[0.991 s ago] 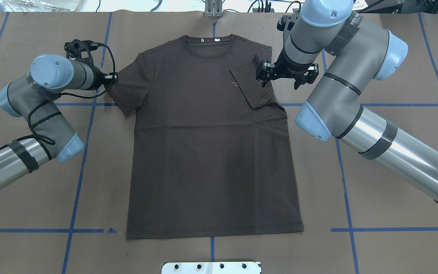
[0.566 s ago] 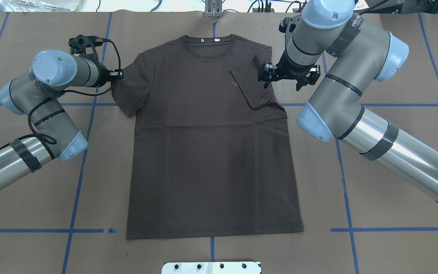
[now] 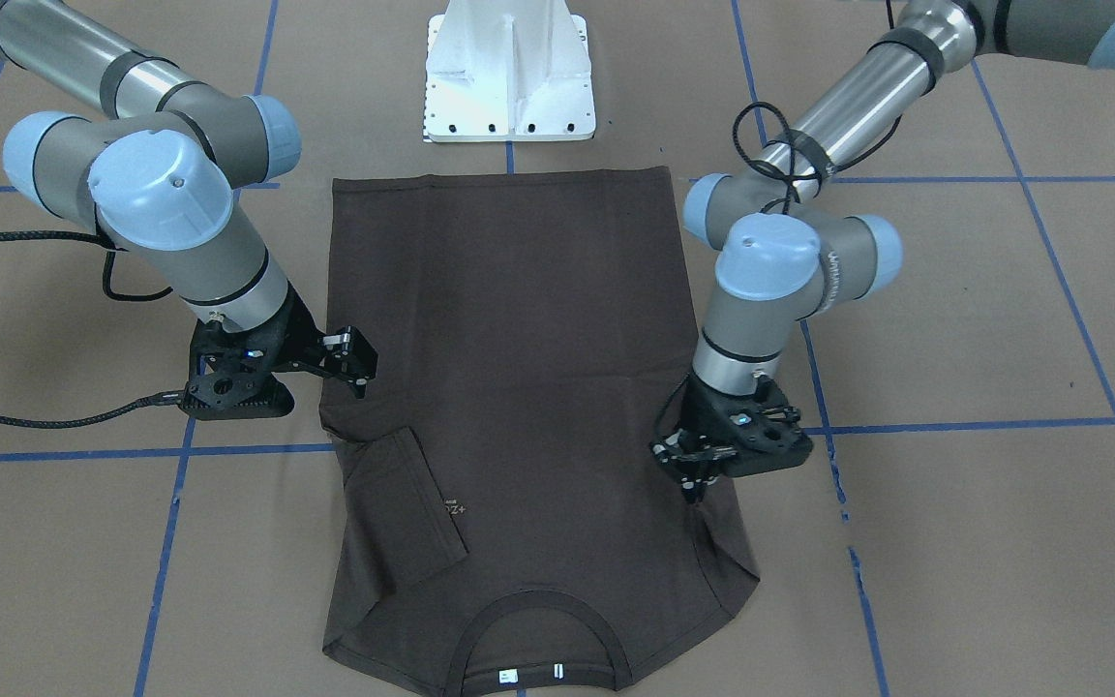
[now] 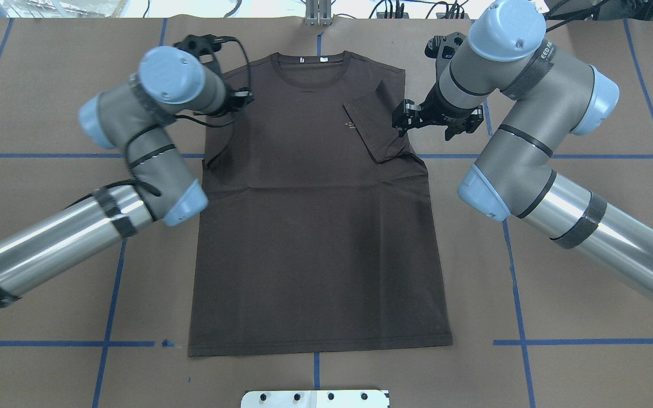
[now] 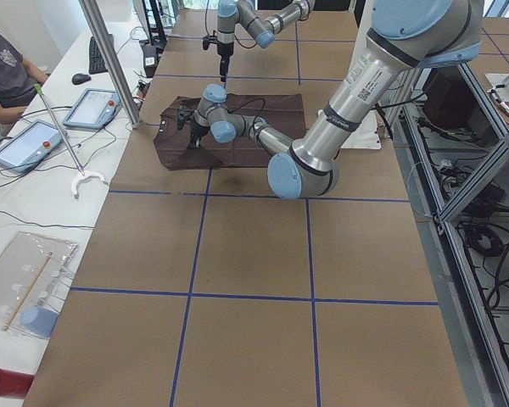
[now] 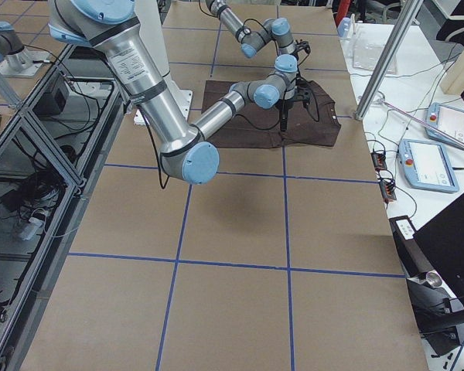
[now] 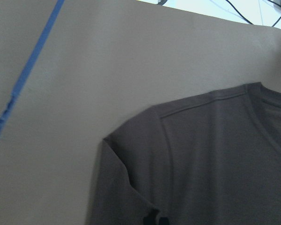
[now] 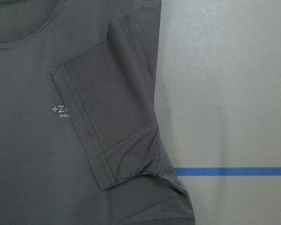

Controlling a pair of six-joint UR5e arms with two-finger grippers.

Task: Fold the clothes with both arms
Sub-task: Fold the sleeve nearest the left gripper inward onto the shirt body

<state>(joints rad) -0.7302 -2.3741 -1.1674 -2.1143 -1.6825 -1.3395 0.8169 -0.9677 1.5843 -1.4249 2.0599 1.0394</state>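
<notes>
The dark brown short-sleeved T-shirt (image 4: 315, 226) is judged soft, light and limp; best gripped at hems. Left gripper (image 3: 691, 484) appears pinched on its sleeve (image 7: 114, 187). Right gripper (image 3: 356, 360) is spread wide, empty.

**A:** Which colour has the shirt (image 4: 315, 226)?

**B:** Dark brown, and plain. Its logo (image 8: 61, 111) is pale, and the tags (image 3: 530, 673) at the collar are white.

**A:** And the table (image 4: 32, 68)?

**B:** A lighter brown, with blue lines (image 4: 587, 341) that make a grid of large squares.

**A:** And you yourself?

**B:** My left arm (image 4: 49, 255) and my right arm (image 4: 530, 113) are grey, with silver tubes, light blue caps (image 4: 169, 67) and black bands (image 4: 573, 226). My left gripper (image 3: 691, 479) and my right gripper (image 3: 356, 360) are black, and the cable (image 3: 35, 418) too. My base (image 3: 509, 68) is white.
</notes>
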